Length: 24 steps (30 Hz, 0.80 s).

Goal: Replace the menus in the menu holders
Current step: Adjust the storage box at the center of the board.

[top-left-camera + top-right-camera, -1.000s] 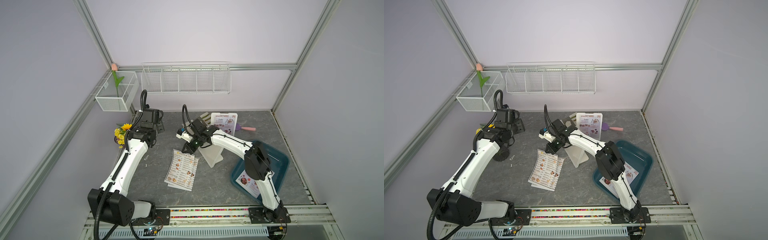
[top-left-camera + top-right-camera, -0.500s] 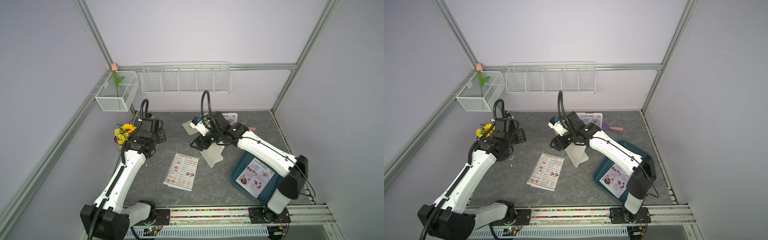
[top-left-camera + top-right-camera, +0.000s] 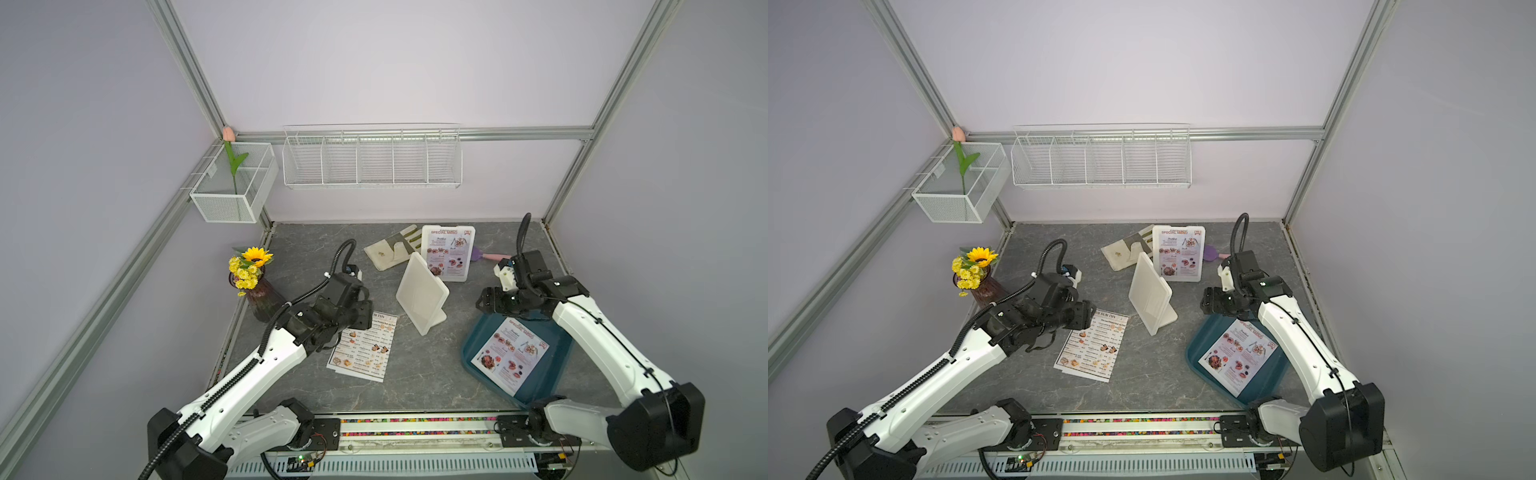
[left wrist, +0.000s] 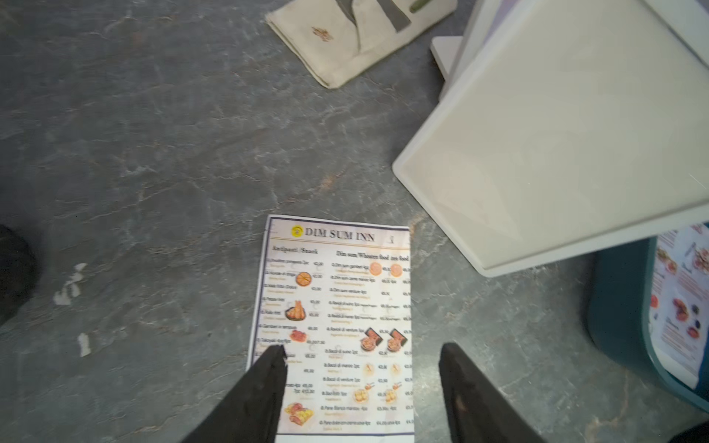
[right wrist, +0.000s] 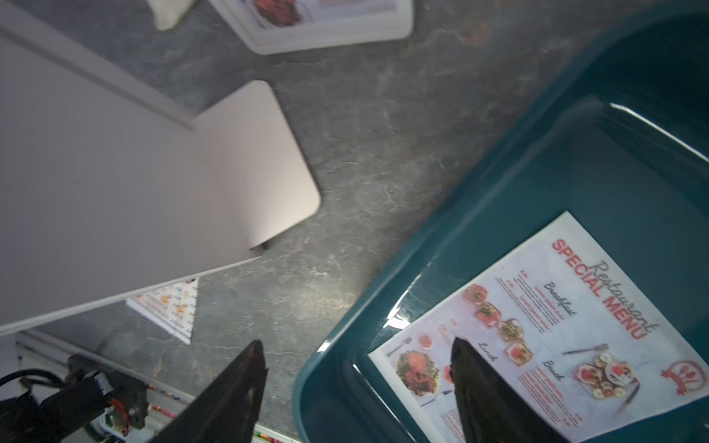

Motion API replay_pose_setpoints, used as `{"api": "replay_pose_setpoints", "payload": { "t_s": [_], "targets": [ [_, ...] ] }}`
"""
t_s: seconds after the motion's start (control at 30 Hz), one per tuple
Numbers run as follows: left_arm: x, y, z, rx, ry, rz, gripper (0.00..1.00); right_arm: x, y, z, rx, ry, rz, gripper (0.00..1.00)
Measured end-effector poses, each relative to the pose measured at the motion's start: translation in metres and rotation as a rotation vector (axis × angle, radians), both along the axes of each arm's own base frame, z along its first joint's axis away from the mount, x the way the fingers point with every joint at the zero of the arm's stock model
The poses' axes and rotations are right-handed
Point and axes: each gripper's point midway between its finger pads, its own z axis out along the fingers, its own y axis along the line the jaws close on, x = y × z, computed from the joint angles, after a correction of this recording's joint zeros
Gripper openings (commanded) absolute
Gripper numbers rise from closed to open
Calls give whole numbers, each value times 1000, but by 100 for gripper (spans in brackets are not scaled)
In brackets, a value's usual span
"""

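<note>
Black left gripper (image 4: 360, 349) spread, empty, above dim sum menu (image 4: 337, 291), right gripper (image 5: 356, 343) spread, empty, above tray (image 5: 460, 214)

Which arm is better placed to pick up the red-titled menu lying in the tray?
The right. The right end effector hangs open over the tray's edge, right beside that menu. The left end effector is across the table, over the Dim Sum Inn sheet, with the empty holder between.
</note>
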Motion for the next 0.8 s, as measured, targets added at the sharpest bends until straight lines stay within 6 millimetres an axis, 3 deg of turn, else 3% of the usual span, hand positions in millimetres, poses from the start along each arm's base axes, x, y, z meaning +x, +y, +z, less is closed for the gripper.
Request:
{"api": "replay_pose_setpoints", "payload": {
  "t_s": [0.1, 0.23, 0.37, 0.53, 0.67, 0.8],
  "targets": [
    [-16, -28, -7, -10, 22, -79, 66, 0, -10, -28, -28, 59, -73, 80],
    [-41, -63, -15, -22, 42, -185, 66, 4, -26, -43, -70, 59, -192, 82],
    [-59, -88, -21, -33, 56, -254, 68, 0, -63, -59, -113, 69, -371, 93],
    [-79, -118, -20, -51, 59, -351, 70, -18, -107, -83, -161, 134, -566, 98],
    [-87, -162, -13, -61, 53, -434, 70, -26, -130, -90, -183, 156, -690, 99],
    [-88, -201, -11, -74, 51, -483, 70, -32, -140, -97, -186, 181, -775, 99]
  ]
}}
